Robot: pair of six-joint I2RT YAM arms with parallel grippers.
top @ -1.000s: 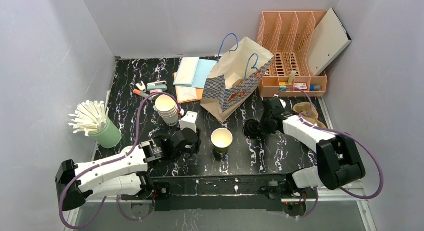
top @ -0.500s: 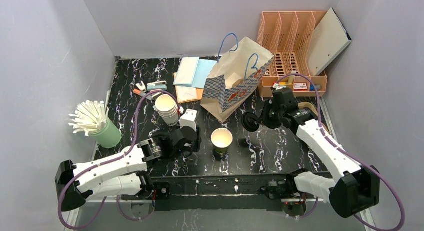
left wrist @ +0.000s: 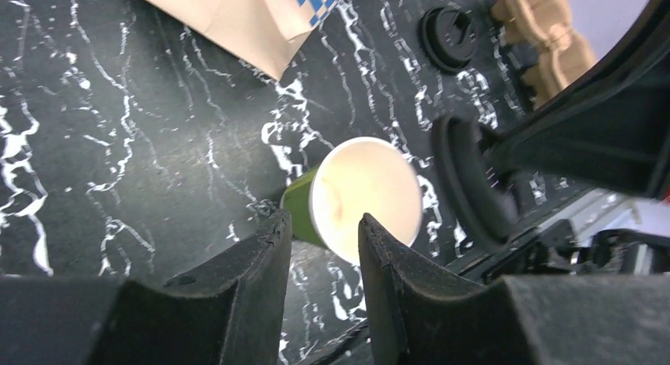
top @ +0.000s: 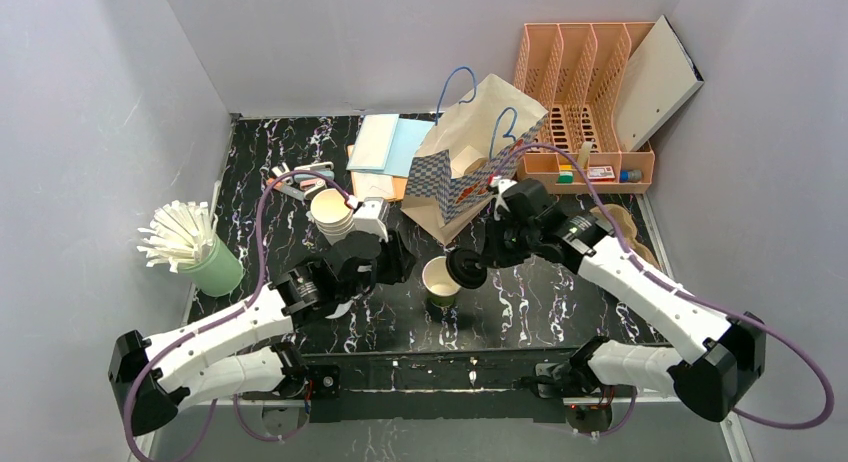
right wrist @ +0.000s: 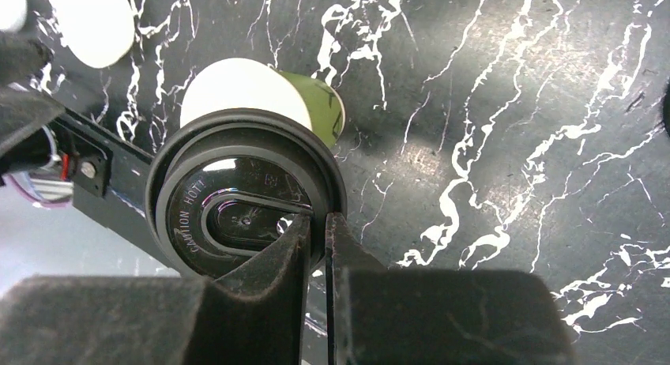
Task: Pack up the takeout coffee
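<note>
- One step is in hand, by my judgement: capping. The takeout coffee [top: 443,280] stands upright and uncovered on the worktop [top: 560,302], in front of the paper bag [top: 470,167].
- The right jaws pinch a black lid [right wrist: 237,199] by its edge, just beside the cup's mouth.
- The left jaws stand parted and empty, near the cup's other side.
- Next, I judge, the lid needs centring over the rim, then pressing down.

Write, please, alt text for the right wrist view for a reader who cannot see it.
The right gripper pinches the edge of a round black lid marked CAUTION HOT. Behind the lid stands the open dark green coffee cup, its pale inside partly hidden, on a black white-veined table.
</note>
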